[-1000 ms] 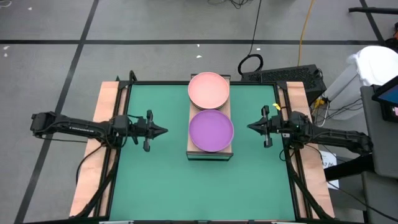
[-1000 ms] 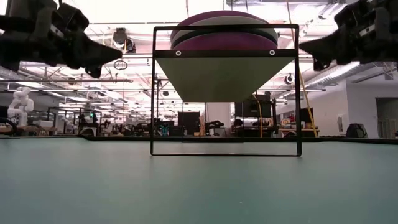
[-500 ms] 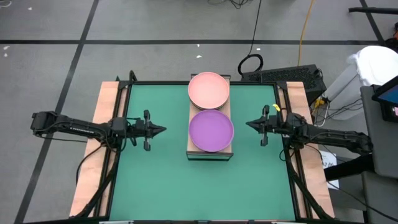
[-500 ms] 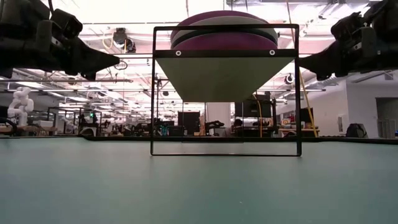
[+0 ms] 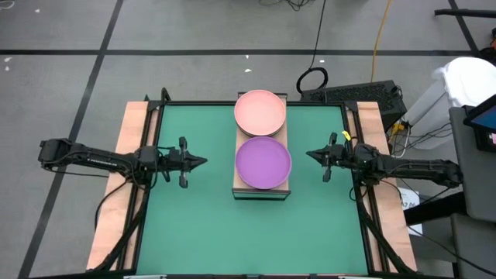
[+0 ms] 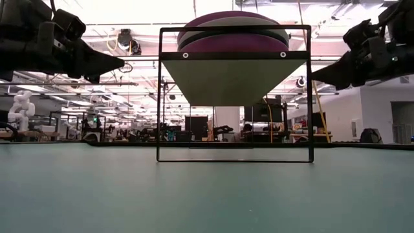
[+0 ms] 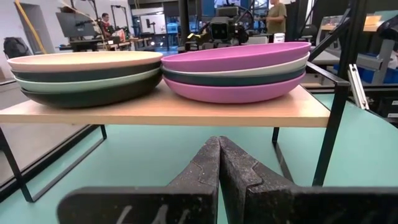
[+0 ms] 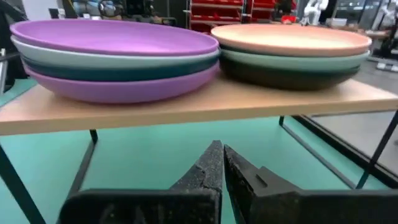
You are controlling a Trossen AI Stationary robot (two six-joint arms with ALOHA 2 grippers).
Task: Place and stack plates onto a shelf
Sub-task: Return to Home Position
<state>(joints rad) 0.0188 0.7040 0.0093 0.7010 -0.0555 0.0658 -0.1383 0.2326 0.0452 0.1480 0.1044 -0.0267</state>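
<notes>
Left end effector (image 5: 203,162): clenched, empty, left of centre in high view. Right end effector (image 5: 308,155): clenched, empty, right of centre. Both apart from shelf (image 5: 237,138), mid-frame, carrying pink-topped plate stack (image 5: 260,111) and purple-topped plate stack (image 5: 263,162). Homing advice: retract level above desk (image 5: 194,225), outward from shelf.

Bright even overhead light; soft shadows; ceiling lamps (image 6: 139,11) glaring.

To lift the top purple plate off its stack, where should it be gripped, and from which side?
Probably the rim nearest the right gripper: the top purple plate lies flat, its thin rim flares clear of the plate beneath, and that side is unobstructed.
</notes>
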